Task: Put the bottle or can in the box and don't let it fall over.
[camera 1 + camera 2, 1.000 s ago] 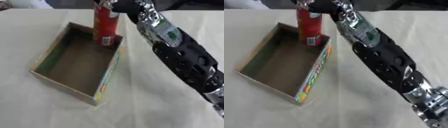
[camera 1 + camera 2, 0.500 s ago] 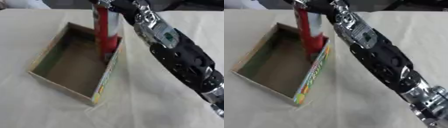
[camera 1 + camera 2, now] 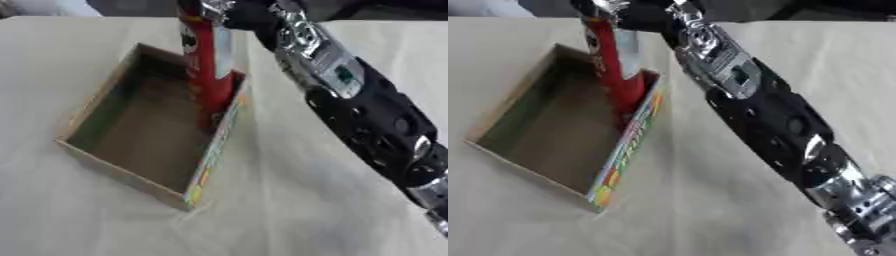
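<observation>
A tall red cylindrical can [image 3: 208, 75] stands upright inside the open cardboard box with a colourful printed side [image 3: 213, 170], against its wall at about 1 o'clock. The right hand [image 3: 229, 11], on its black and silver arm [image 3: 367, 115] reaching in from 4 o'clock, has its fingers curled round the can's top. The box rests on the cream cloth-covered worktop [image 3: 297, 210].
</observation>
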`<action>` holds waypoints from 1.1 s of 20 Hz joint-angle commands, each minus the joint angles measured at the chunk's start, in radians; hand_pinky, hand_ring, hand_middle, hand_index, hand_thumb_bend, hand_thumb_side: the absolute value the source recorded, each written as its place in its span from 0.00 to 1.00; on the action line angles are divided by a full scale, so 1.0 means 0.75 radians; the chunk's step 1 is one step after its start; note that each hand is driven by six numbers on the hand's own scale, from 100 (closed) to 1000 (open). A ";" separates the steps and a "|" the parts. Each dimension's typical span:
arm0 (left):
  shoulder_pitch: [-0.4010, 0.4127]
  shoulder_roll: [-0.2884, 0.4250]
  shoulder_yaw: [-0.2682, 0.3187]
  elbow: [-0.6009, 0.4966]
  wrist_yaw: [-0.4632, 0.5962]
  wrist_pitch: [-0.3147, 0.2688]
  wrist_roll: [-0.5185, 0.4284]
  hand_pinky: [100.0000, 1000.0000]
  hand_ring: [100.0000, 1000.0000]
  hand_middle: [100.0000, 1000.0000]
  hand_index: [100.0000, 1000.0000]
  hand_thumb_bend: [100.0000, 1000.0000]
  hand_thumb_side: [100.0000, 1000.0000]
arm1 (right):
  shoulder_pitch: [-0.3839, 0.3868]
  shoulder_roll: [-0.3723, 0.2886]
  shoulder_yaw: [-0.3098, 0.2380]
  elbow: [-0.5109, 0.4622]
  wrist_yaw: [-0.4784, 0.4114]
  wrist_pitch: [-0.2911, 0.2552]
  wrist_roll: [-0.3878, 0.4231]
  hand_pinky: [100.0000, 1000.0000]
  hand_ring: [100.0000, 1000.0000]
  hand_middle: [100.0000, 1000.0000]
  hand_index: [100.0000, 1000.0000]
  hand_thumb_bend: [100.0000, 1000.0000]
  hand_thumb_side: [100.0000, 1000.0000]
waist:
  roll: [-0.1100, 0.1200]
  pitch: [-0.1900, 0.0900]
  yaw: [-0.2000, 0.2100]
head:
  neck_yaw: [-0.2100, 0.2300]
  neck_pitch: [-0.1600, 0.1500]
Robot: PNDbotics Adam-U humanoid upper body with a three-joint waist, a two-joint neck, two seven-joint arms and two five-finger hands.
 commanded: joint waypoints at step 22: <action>0.077 0.065 0.052 -0.012 -0.023 -0.007 0.029 1.00 0.72 0.50 0.71 0.00 0.56 | 0.430 -0.342 -0.271 -0.525 -0.323 -0.009 -0.184 0.82 0.82 0.94 0.87 0.59 0.10 | 0.028 -0.118 -0.192 | 0.154 0.054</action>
